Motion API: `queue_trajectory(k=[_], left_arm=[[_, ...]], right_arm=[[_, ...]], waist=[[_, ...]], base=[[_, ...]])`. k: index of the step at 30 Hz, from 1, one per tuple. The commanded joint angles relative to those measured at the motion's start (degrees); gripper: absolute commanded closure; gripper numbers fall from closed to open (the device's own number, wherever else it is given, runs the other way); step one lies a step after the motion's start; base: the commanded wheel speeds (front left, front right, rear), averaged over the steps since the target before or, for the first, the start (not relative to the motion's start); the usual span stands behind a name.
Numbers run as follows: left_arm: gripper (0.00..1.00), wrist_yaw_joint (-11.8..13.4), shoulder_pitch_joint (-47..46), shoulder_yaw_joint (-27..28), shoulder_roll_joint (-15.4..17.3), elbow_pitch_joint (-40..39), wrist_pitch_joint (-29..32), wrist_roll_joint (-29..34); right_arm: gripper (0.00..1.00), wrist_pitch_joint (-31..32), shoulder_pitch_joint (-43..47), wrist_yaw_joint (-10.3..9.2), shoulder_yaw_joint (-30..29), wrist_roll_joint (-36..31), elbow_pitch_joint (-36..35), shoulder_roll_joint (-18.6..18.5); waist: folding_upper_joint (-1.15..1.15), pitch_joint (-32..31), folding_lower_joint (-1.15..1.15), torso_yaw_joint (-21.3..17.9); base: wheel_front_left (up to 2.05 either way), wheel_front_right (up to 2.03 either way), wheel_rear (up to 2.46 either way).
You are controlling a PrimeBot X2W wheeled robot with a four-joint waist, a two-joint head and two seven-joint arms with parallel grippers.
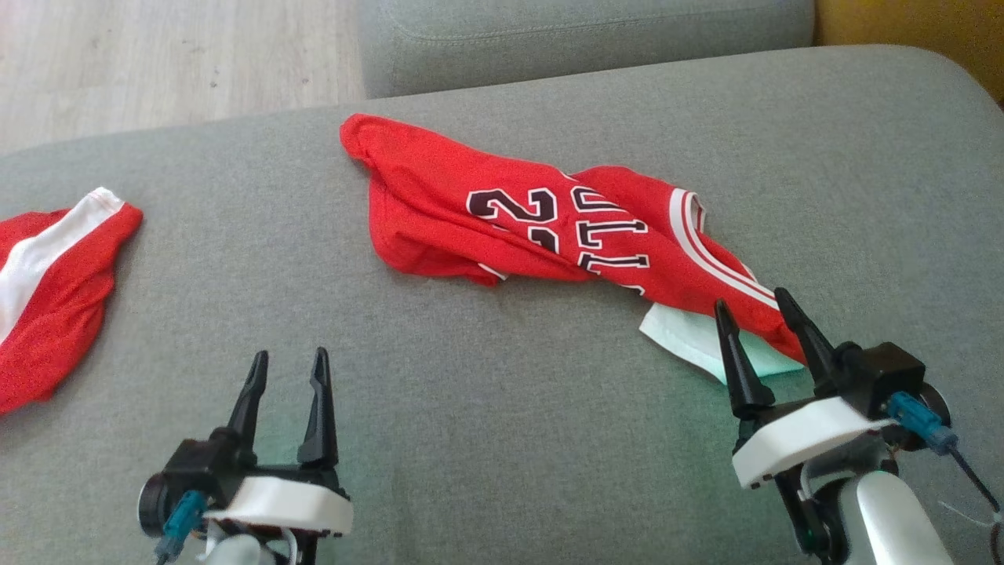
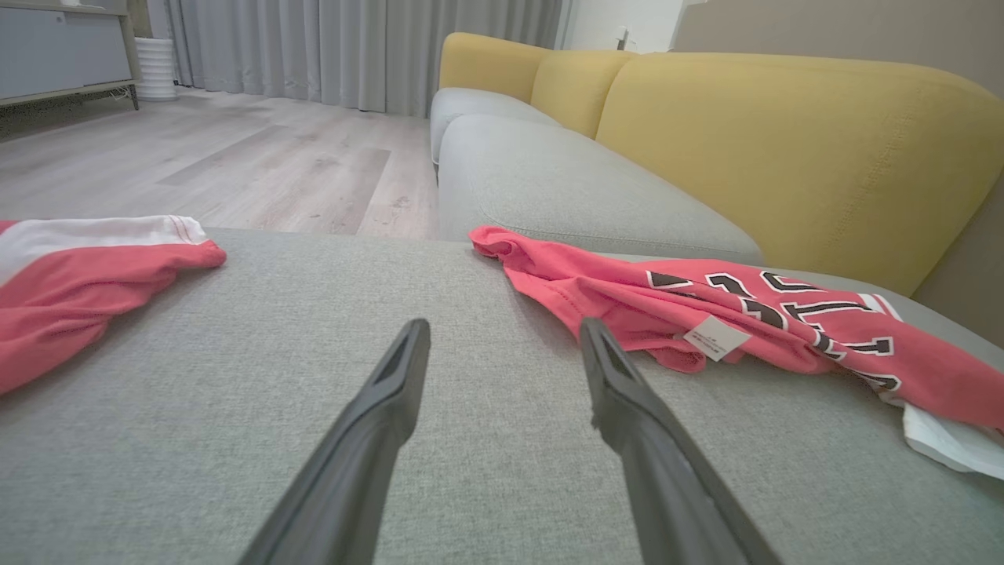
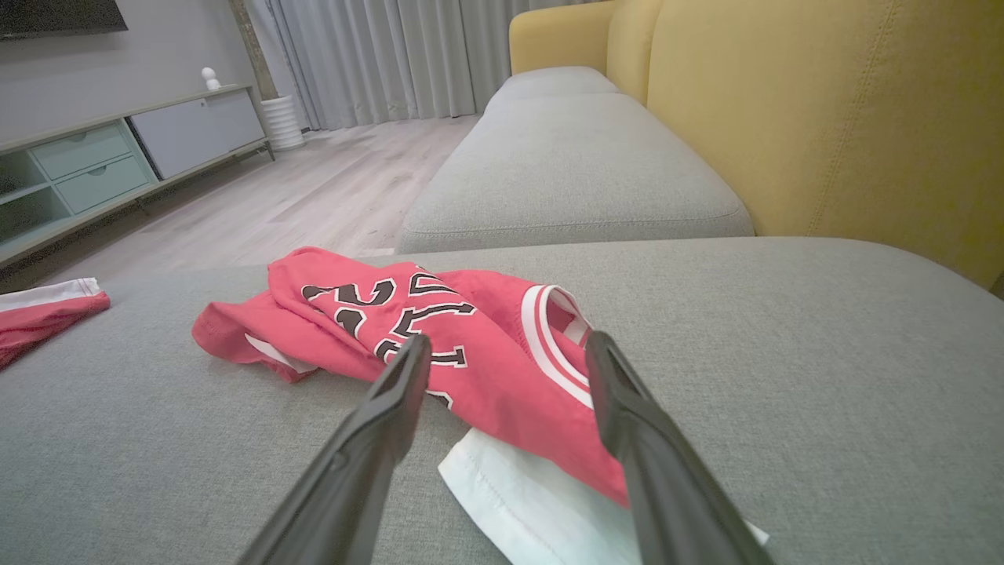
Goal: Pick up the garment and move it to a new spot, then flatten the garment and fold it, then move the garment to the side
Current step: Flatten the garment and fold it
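Observation:
The garment (image 1: pixel 510 227), a red jersey with black-and-white lettering and white-striped trim, lies crumpled on the middle of the grey sofa seat (image 1: pixel 502 439). A white layer (image 1: pixel 682 337) sticks out under its near right end. My right gripper (image 1: pixel 751 300) is open at that end, its fingers well above the red cloth and holding nothing. In the right wrist view the jersey (image 3: pixel 486 345) lies between and beyond the fingers of my right gripper (image 3: pixel 506 341). My left gripper (image 1: pixel 289 357) is open over bare cushion, left of the jersey (image 2: pixel 596 282) and apart from it, as my left gripper (image 2: pixel 503 329) also appears in its wrist view.
A second red garment with a white band (image 1: pixel 55 290) lies at the seat's left edge. Another grey cushion (image 1: pixel 580 39) and the yellow backrest (image 2: pixel 784 141) stand beyond. Wooden floor (image 1: pixel 157 63) lies past the far left edge.

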Motion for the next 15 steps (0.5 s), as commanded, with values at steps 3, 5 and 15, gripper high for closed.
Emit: queue_trajectory(k=[3, 5, 15], left_arm=[[0.0, -0.68, -3.57, 1.59, -0.02, -0.78, -0.69, 0.41], [0.0, -1.59, -5.74, 0.98, -0.08, 1.64, -0.09, 0.4], [0.0, -5.18, -20.42, -0.83, -3.31, 18.96, 3.83, -1.51]], right_arm=[[0.0, 0.14, -0.81, 0.43, 1.72, 0.35, -2.54, -0.06], [0.0, 0.15, -1.02, 0.43, 1.96, 0.56, -2.75, -0.06], [0.0, -0.52, -3.94, 0.43, 4.58, 1.52, -2.63, -0.06]], waist=[[0.0, 0.89, 0.02, -0.62], [0.0, 1.67, 0.02, -1.19], [0.0, 7.25, 0.02, -6.52]], base=[[0.0, 0.0, 0.0], [0.0, 0.0, 0.0], [0.0, 0.0, 0.0]])
